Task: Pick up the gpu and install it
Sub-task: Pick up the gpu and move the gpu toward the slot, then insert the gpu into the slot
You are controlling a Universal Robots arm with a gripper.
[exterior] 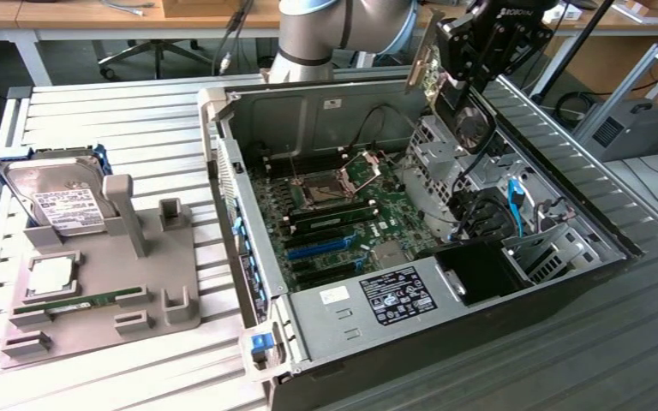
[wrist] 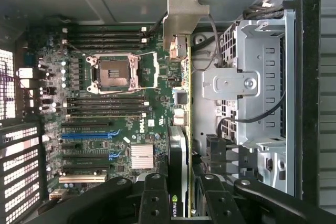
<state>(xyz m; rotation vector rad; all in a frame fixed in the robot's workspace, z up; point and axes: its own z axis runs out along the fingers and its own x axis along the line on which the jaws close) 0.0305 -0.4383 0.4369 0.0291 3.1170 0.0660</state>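
My gripper (exterior: 457, 79) is shut on the gpu (exterior: 469, 127) and holds it on edge above the far right part of the open computer case (exterior: 341, 321). The card's dark face with a round fan points toward the exterior view's left. Its silver bracket (exterior: 424, 62) points away from the gripper. In the wrist view the gpu (wrist: 177, 156) runs edge-on between my two black fingers (wrist: 152, 198), its bracket (wrist: 182, 14) at the far end. It hangs over the motherboard's (wrist: 105, 103) edge, beside the metal drive cage (wrist: 262, 93) and apart from the blue expansion slots (wrist: 86, 135).
A grey fixture (exterior: 112, 282) at the exterior view's left carries a silver hard drive in a blue frame (exterior: 55, 197) and a green memory stick (exterior: 78, 301). Inside the case are an open processor socket (exterior: 318, 184), cables (exterior: 466, 197) and a blue latch (exterior: 516, 201).
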